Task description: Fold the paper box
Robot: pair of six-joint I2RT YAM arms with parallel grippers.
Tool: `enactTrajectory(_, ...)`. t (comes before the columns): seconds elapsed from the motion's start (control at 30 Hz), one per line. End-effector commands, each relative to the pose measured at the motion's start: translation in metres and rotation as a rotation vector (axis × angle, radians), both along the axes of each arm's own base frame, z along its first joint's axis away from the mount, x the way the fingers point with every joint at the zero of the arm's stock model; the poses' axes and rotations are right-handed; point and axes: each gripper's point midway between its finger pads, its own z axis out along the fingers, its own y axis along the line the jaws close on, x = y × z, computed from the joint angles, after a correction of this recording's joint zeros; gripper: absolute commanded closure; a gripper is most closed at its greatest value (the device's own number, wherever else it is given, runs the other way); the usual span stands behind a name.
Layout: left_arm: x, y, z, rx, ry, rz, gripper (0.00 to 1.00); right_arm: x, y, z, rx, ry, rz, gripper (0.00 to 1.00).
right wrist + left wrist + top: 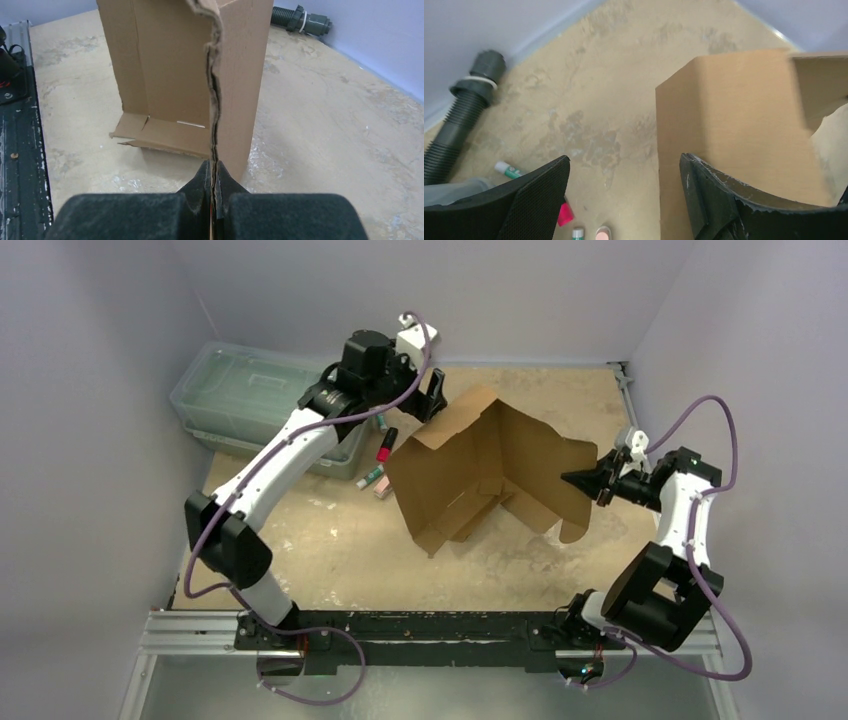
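The paper box [490, 475] stands half-raised near the middle of the bench [330, 560]. Its brown panels are tilted up and open toward 6 o'clock, and the flaps at the bottom stick out above the surface.

At the box's 3 o'clock side, the right tool [214, 172] is closed on the ragged edge of a cardboard flap. The sheet runs straight up from between its fingers in the wrist view.

The left tool [624, 164] hangs at about 11 o'clock from the box, by its top corner. Its fingers are spread wide and grip nothing. One finger [724, 200] is over the near panel, but I cannot tell whether it touches.

A clear greenish container [245, 395] sits at the bench's 10 o'clock corner. A few small markers [382, 455] lie between it and the box. A grey ribbed pipe fitting [466, 117] lies along the far wall.
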Motion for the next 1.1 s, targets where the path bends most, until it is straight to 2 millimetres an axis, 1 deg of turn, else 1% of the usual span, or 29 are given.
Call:
enactTrajectory(0.0, 0.002, -0.001, 0.005, 0.043, -0.009, -0.067, 0.2, -0.006, 0.004, 0.015, -0.008, -0.043, 0.006, 1.0)
enactTrajectory(0.13, -0.005, -0.013, 0.0, 0.001, 0.039, -0.134, 0.2, -0.006, 0.004, 0.016, -0.007, -0.036, 0.004, 1.0)
enactTrajectory(0.2, -0.01, -0.013, -0.002, -0.002, 0.047, -0.147, 0.2, -0.005, 0.003, 0.016, -0.004, -0.032, 0.004, 1.0)
enactTrajectory(0.27, -0.012, -0.009, 0.001, -0.025, 0.057, -0.128, 0.2, -0.005, 0.003, 0.017, 0.0, -0.027, 0.003, 1.0)
enactTrajectory(0.4, -0.012, 0.009, 0.023, -0.107, 0.054, -0.09, 0.19, -0.004, 0.003, 0.02, 0.008, -0.016, 0.0, 1.0)
enactTrajectory(0.5, -0.018, 0.012, 0.033, -0.145, 0.062, -0.109, 0.18, -0.004, 0.002, 0.024, 0.005, -0.013, -0.003, 1.0)
enactTrajectory(0.6, -0.026, 0.008, 0.03, -0.16, 0.087, -0.142, 0.18, -0.004, 0.002, 0.029, 0.0, -0.007, -0.007, 1.0)
enactTrajectory(0.67, -0.026, 0.012, 0.028, -0.151, 0.086, -0.121, 0.18, -0.004, 0.001, 0.032, -0.001, 0.0, -0.01, 1.0)
enactTrajectory(0.73, -0.024, 0.022, 0.03, -0.133, 0.065, -0.066, 0.18, -0.003, 0.001, 0.036, -0.001, 0.01, -0.014, 1.0)
enactTrajectory(0.8, -0.027, 0.036, 0.044, -0.13, 0.013, -0.015, 0.18, -0.002, -0.001, 0.04, -0.004, 0.019, -0.018, 1.0)
enactTrajectory(0.9, -0.046, 0.06, 0.066, -0.157, -0.07, 0.054, 0.18, 0.0, -0.002, 0.047, 0.005, 0.038, -0.027, 1.0)
enactTrajectory(0.93, -0.053, 0.071, 0.068, -0.169, -0.083, 0.091, 0.18, 0.001, -0.002, 0.05, 0.009, 0.043, -0.029, 1.0)
enactTrajectory(0.97, -0.061, 0.08, 0.059, -0.179, -0.076, 0.124, 0.18, 0.001, -0.003, 0.052, 0.012, 0.048, -0.031, 1.0)
enactTrajectory(1.03, -0.079, 0.097, 0.049, -0.227, -0.07, 0.187, 0.18, 0.002, -0.004, 0.053, 0.016, 0.062, -0.038, 1.0)
enactTrajectory(1.07, -0.088, 0.106, 0.048, -0.26, -0.077, 0.221, 0.19, 0.003, -0.005, 0.053, 0.017, 0.071, -0.045, 1.0)
